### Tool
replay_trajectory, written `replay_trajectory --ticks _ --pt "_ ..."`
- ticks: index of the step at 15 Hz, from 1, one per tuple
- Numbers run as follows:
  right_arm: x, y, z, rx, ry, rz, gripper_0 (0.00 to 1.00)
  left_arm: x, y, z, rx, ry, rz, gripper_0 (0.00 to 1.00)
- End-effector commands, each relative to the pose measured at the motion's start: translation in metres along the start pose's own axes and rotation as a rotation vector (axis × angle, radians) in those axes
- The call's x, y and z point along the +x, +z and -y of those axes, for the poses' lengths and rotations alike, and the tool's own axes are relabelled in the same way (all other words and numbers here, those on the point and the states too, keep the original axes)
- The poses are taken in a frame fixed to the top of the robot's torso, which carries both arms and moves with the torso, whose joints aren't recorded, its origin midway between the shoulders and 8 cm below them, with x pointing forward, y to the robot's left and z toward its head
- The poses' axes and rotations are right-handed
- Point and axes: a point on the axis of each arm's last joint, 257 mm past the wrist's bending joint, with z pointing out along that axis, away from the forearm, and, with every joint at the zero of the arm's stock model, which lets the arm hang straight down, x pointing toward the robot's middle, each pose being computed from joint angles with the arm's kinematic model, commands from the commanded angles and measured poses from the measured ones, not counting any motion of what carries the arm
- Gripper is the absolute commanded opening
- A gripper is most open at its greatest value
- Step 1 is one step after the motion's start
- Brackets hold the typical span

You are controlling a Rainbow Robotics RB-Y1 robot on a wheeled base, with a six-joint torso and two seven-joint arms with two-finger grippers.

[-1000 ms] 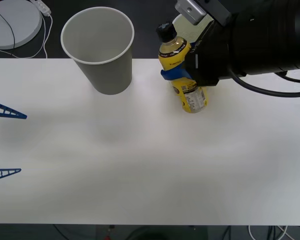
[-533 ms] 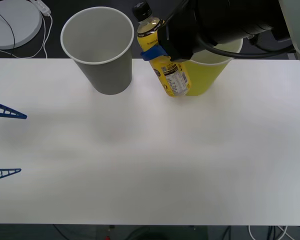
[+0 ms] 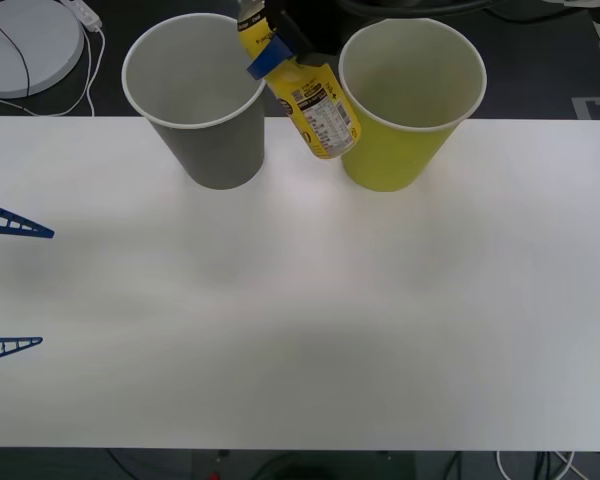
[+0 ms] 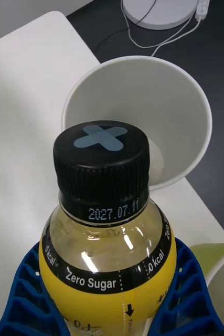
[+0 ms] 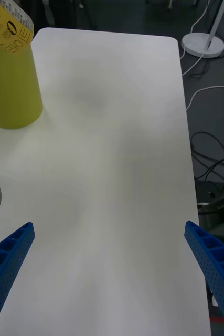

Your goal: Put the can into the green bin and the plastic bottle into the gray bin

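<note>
The plastic bottle [image 3: 318, 112], with a yellow label and black cap, hangs tilted between the two bins, its cap end at the gray bin's [image 3: 215, 150] rim. My right gripper [image 3: 267, 56] is shut on its labelled body. In the right wrist view the blue fingers [image 4: 17, 299] clasp the bottle [image 4: 109, 210], and the gray bin [image 4: 188, 105] opens just beyond the cap. The green bin [image 3: 395, 150] stands upright to the right of the bottle. My left gripper [image 3: 10, 285] is open at the table's left edge. The can is out of view.
A white round base [image 3: 25, 40] with a cable lies on the dark floor beyond the table's far left corner. The white table [image 3: 300, 320] spreads wide in front of both bins. The left wrist view shows the green bin [image 5: 9, 89] and floor cables [image 5: 211, 157].
My right arm carried the bottle left and away from me, from in front of the green bin to the gray bin's rim. The green bin is now uncovered. The left arm stayed put.
</note>
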Motion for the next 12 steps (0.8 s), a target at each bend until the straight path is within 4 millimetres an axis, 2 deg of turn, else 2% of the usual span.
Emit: replay_trajectory --ticks 1,6,12 --pt "-0.017 0.006 0.004 -0.004 0.029 -0.011 0.00 0.000 0.000 0.000 0.000 0.000 0.000 1.00" --pt "-0.036 0.024 0.013 0.040 0.056 -0.051 0.00 0.000 0.000 0.000 0.000 0.000 0.000 1.00" --pt "-0.047 0.041 0.024 0.078 0.113 -0.106 0.00 0.000 0.000 0.000 0.000 0.000 0.000 1.00"
